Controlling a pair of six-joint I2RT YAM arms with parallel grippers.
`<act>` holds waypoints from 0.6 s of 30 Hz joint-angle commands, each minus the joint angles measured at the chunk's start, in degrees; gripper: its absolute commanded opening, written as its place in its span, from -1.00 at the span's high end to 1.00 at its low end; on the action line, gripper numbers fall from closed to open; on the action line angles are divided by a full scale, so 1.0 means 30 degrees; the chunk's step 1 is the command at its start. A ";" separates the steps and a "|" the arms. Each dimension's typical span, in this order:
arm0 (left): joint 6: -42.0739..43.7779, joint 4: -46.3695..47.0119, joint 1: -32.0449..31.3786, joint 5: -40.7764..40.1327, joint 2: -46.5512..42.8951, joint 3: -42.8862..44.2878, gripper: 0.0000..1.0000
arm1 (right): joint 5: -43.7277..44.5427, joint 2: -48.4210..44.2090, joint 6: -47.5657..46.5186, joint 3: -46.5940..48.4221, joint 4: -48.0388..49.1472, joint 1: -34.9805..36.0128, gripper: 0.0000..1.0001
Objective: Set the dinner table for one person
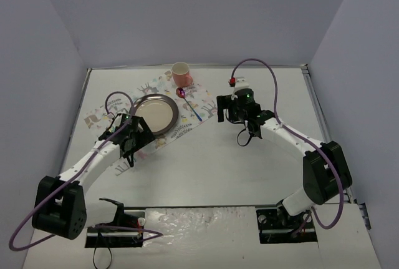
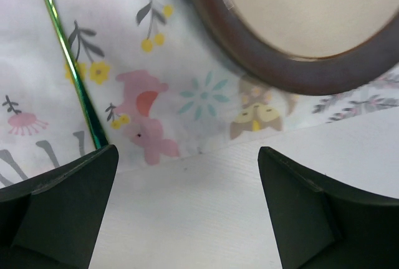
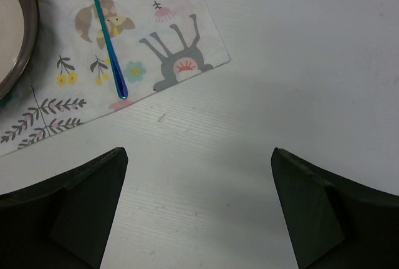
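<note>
The dinner table (image 1: 212, 169) spans beneath me, edge to edge — stiff and heavy, I judge, nothing to grasp, only to set things on. My left gripper (image 2: 187, 153) and right gripper (image 3: 199, 153) hang open — empty.

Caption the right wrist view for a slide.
Open right gripper hovers over the dinner table near the placemat and spoon.

Dinner table (image 3: 299, 63): matt white, fine linear grain. Placemat (image 2: 206, 94): printed cloth, matt. Plate (image 2: 274, 69): dull brown rim, satin cream centre. Spoon (image 3: 107, 44), upper left of the right wrist view: polished iridescent metal. Thin green handle (image 2: 65, 63): glossy, iridescent. Left gripper (image 2: 187, 163) fingers (image 2: 56, 213): matt black plastic.
</note>
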 commanded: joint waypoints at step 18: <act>0.4596 -0.7740 0.0094 -0.3129 -0.6888 0.5040 -0.94 | 0.1292 0.8967 -0.5658 0.7485 0.1231 0.3076 -0.97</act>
